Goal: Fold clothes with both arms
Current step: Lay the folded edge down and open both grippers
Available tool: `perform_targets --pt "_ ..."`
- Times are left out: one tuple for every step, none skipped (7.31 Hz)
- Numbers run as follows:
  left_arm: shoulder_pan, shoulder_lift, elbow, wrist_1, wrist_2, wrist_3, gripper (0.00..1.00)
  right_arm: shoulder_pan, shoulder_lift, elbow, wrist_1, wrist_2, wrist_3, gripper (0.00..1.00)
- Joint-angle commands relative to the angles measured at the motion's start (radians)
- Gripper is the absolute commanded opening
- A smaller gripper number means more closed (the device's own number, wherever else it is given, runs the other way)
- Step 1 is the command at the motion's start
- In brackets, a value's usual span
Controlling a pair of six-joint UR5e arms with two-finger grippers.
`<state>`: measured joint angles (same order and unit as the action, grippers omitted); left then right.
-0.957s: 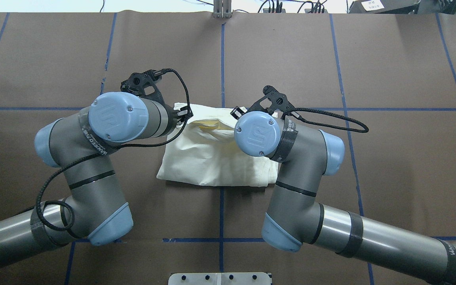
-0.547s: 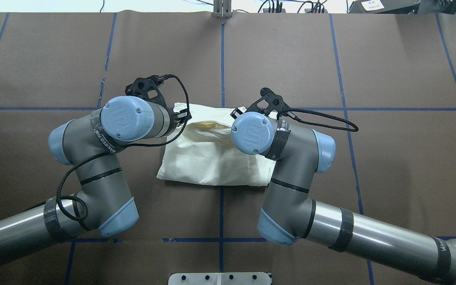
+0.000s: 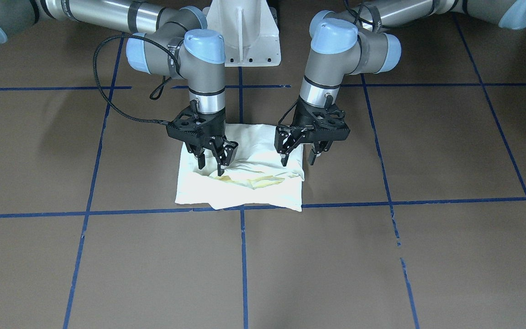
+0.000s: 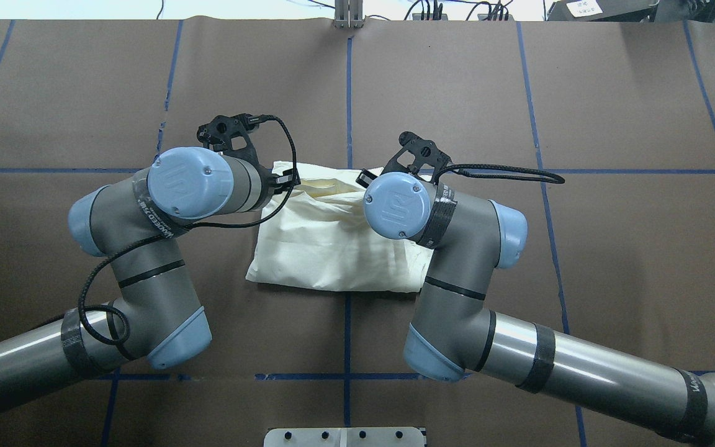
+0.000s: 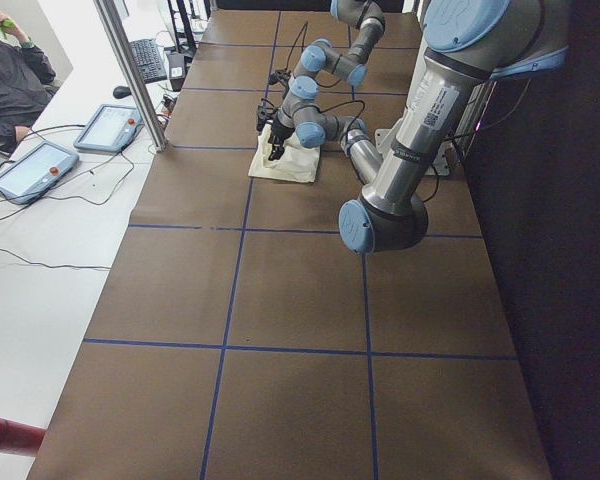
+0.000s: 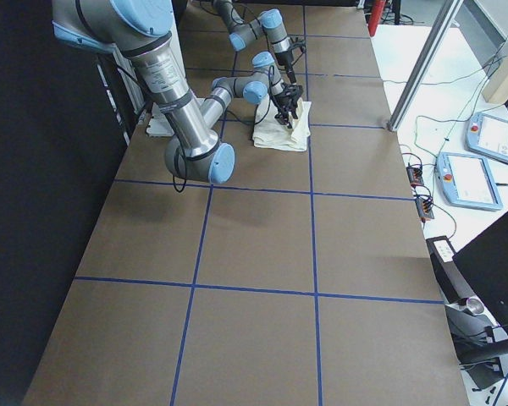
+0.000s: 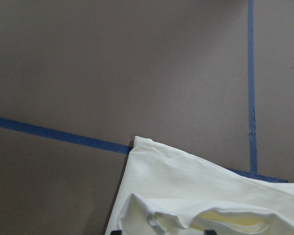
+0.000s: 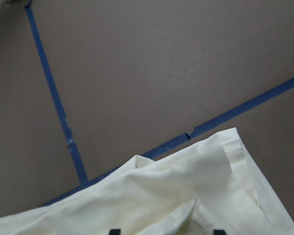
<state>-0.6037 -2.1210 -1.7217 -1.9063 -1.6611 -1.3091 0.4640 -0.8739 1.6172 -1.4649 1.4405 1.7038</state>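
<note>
A cream folded garment (image 3: 244, 187) lies mid-table; it also shows in the overhead view (image 4: 332, 248). A yellow inner layer (image 3: 256, 181) shows at its far edge. My left gripper (image 3: 298, 160) hangs open over the garment's far corner on my left side, its fingers well above the cloth. My right gripper (image 3: 215, 163) is open over the other far corner, fingertips close to the cloth. In the overhead view both grippers are partly hidden under the left arm (image 4: 190, 183) and right arm (image 4: 398, 205). Both wrist views show the garment's far edge (image 7: 186, 181) (image 8: 186, 196) between wide-apart fingertips.
The brown table cover (image 3: 381, 256) carries a grid of blue tape lines (image 3: 244, 256). The white pedestal base (image 3: 244, 32) stands behind the garment. Tablets (image 5: 105, 125) and a seated person (image 5: 10, 80) are beyond the table's far side.
Both arms shifted slightly over the garment's far edge. The yellow inner layer that showed in the overhead view is now nearly hidden as the cloth's far edge settled.
</note>
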Motion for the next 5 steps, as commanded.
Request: perform_targets --pt "-0.057 0.047 -0.041 -0.025 -0.086 0.116 1.00 -0.022 -0.026 0.069 -0.002 0.018 -0.117 1.00" --pt "-0.056 0.047 -0.041 -0.025 -0.086 0.116 1.00 -0.083 -0.028 0.056 -0.003 -0.023 -0.157 1.00" --pt "-0.056 0.047 -0.041 -0.025 -0.086 0.113 1.00 -0.097 -0.017 0.017 -0.003 -0.076 -0.191 1.00" --pt "-0.056 0.049 -0.041 -0.025 -0.086 0.110 1.00 -0.094 -0.001 -0.041 -0.002 -0.081 -0.196 1.00" --pt "-0.056 0.049 -0.042 -0.025 -0.086 0.107 1.00 -0.070 0.001 -0.054 -0.003 -0.081 -0.220 1.00"
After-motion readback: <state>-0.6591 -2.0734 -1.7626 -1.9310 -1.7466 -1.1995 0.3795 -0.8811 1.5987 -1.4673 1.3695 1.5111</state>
